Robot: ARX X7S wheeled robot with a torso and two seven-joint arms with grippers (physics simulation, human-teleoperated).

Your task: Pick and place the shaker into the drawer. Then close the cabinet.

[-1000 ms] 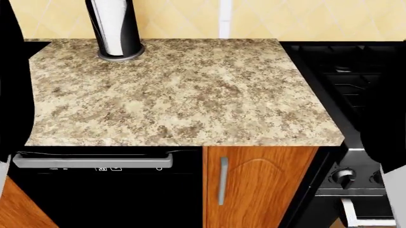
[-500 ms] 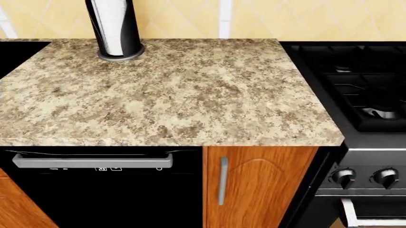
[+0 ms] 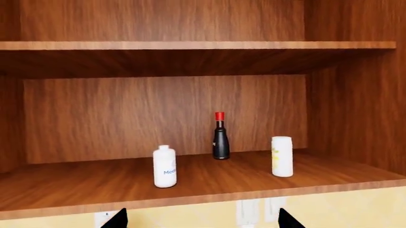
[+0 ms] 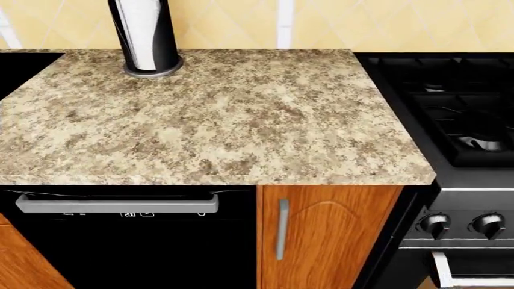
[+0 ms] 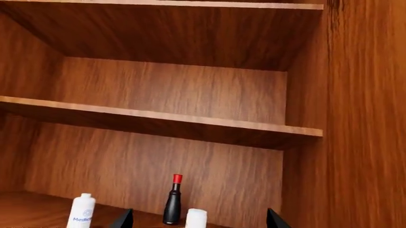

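Left wrist view: looking into open cabinet (image 3: 343, 109), wood shelves. Shaker (image 3: 282, 156) upright on lower shelf (image 3: 76, 187), near the front edge, close to the cabinet's side wall. Red-capped dark bottle (image 3: 220, 136) upright further back. White bottle (image 3: 164, 166) w/ blue label also upright, near the front edge. All three apart, none touching; dark bottle sits between the other two, but deeper in. Upper shelf (image 3: 190, 45) above.

Left gripper (image 3: 201, 222): only two dark fingertips (image 3: 117, 219) poking into frame below the shelf edge. Jaws spread wide, nothing between them, well short of shaker.

Right wrist view: same cabinet seen from lower down, same three items at frame edge. Shaker (image 5: 195, 218) top only, just beside dark bottle (image 5: 172, 200); white bottle (image 5: 81, 210) off to the side. Right gripper (image 5: 198, 223): tips only, jaws wide apart, gripping nothing.

Head view: speckled counter (image 4: 241, 120), paper-towel holder (image 4: 144, 36) at back, stove (image 4: 449, 108) to the right, black dishwasher (image 4: 120, 241) below counter, narrow wood door (image 4: 329, 235) w/ silver handle beside it, shut.
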